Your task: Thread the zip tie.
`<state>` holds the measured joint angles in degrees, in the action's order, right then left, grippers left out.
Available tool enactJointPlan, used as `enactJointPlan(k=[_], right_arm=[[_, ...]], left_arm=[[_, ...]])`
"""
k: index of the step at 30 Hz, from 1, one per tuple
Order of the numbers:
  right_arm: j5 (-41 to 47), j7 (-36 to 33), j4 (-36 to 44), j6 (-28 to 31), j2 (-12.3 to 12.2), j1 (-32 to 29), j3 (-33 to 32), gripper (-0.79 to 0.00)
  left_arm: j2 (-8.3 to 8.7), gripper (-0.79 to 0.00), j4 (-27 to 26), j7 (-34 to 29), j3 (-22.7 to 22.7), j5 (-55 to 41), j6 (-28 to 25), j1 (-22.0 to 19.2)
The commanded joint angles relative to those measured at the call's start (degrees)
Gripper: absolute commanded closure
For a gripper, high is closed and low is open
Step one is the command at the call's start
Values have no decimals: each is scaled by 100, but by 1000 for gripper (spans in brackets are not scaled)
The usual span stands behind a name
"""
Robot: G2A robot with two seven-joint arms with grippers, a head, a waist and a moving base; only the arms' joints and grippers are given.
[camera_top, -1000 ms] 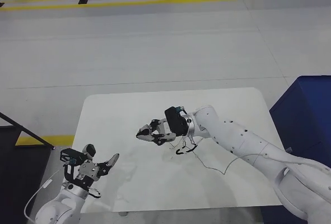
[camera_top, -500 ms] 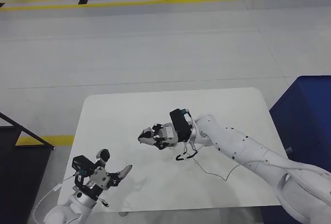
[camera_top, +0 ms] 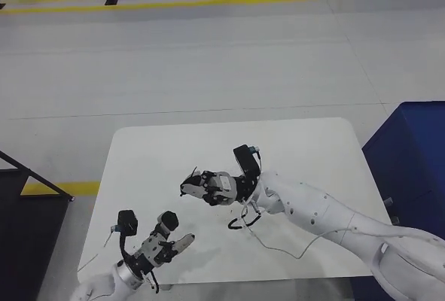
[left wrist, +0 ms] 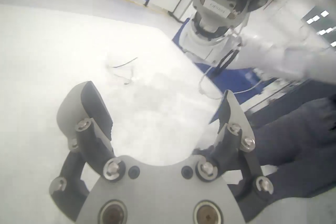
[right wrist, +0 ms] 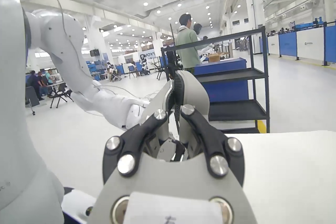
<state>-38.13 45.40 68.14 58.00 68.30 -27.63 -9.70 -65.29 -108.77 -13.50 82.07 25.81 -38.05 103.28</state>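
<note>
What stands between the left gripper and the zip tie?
Nothing visible. The left gripper, open near the table's front edge, faces the zip tie pinched in the right gripper, with only tabletop between them.

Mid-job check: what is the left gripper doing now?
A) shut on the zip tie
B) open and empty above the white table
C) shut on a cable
B: the left gripper has its grey fingers wide apart over the white rectangular table; the shut right gripper pinches the thin black zip tie.
</note>
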Motion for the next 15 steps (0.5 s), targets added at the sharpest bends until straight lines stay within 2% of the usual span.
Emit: enactJointPlan(k=[1, 2, 4, 7, 10, 11, 15], right_arm=[[167, -172, 70, 0, -19, -22, -4, 0], [265, -251, 114, 0, -25, -42, -4, 0], [423, -476, 118, 0, -35, -53, -4, 0], [699, -732, 144, 0, -35, -65, -4, 0], [943, -953, 140, 0, -28, -67, -4, 0], [1014, -1026, 136, 0, -25, -63, -4, 0], [1135, -1280, 152, 0, -13, -71, -4, 0]], left_arm=[[29, -754, 61, -609, -53, -1321, 53, -138], [42, -757, 90, -805, -54, -1630, 108, -209], [61, -711, 156, -1090, -43, -2151, 161, -326], [83, -711, 214, -1260, 45, -2577, 82, -438], [83, -640, 200, -1059, 156, -2577, -142, -427], [79, -588, 178, -963, 174, -2500, -219, -395], [56, -471, 69, -587, 172, -2098, -351, -284]])
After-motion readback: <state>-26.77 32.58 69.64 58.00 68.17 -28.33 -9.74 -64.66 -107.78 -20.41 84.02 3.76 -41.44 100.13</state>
